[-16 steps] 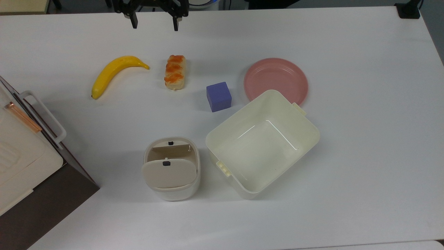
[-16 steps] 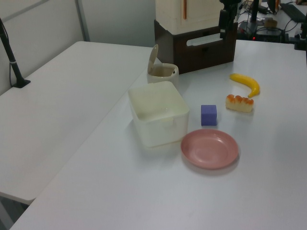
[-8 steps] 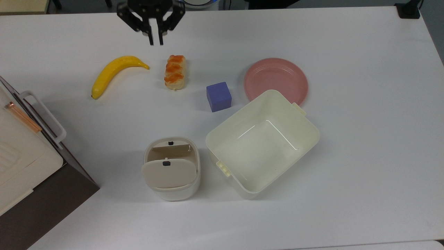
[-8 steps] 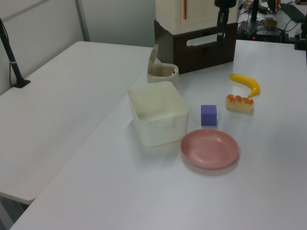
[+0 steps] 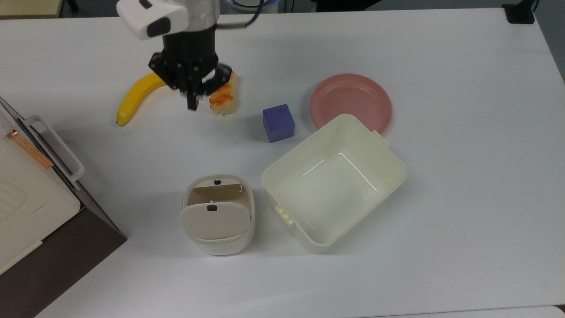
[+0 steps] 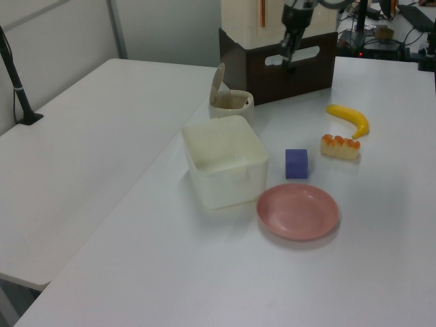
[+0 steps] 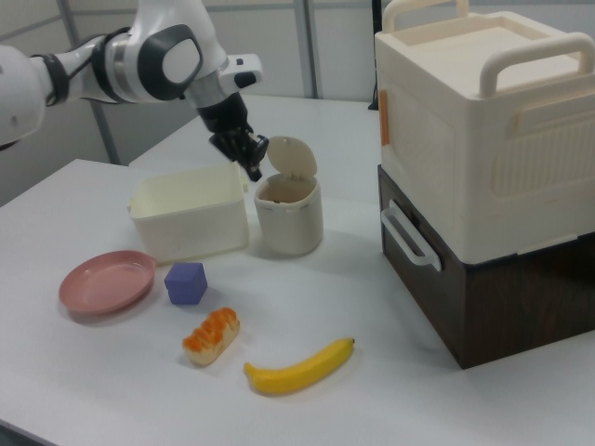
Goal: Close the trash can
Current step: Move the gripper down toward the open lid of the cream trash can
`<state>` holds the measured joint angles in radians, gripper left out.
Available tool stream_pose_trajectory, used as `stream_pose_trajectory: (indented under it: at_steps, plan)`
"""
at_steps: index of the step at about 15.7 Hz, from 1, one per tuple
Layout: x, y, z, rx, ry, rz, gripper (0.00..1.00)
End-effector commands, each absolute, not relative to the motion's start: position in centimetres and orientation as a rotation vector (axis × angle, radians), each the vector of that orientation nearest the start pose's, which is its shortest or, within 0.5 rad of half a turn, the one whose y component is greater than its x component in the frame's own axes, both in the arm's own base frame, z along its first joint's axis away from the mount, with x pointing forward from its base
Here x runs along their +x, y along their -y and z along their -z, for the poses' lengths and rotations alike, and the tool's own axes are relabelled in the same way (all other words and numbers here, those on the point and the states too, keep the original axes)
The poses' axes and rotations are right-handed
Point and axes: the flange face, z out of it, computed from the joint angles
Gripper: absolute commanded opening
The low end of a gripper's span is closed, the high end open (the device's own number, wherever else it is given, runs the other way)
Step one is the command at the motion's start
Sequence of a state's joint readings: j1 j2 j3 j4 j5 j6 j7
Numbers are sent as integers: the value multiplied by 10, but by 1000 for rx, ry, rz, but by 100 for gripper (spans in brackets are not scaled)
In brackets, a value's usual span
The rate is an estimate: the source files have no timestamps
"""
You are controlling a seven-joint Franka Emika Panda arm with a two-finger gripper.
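Btwn banana (image 5: pixel 132 97) & bread (image 5: pixel 224 98), jaws (image 5: pixel 192 105) clenched w/ nothing held; trash can (image 5: pixel 219 215) lid up.

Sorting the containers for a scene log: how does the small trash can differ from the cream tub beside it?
The trash can is small with rounded corners; the tub is much larger and boxier. The trash can has a hinged lid, standing open; the tub has no lid. Both are pale plastic, open-topped now, and stand on the white table.
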<state>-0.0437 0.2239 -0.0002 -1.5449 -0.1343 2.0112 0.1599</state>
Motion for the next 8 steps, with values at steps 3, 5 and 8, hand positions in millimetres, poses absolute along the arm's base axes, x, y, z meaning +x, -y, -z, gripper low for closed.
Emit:
stream_pose_trajectory:
  at_steps: [3,5,8]
  plan:
    - [715,52,-559,-3044,-809,601,0]
    - [730,70,-560,-2925,-1007,663,0]
    - [751,71,-554,-2841,-1119,698,0]
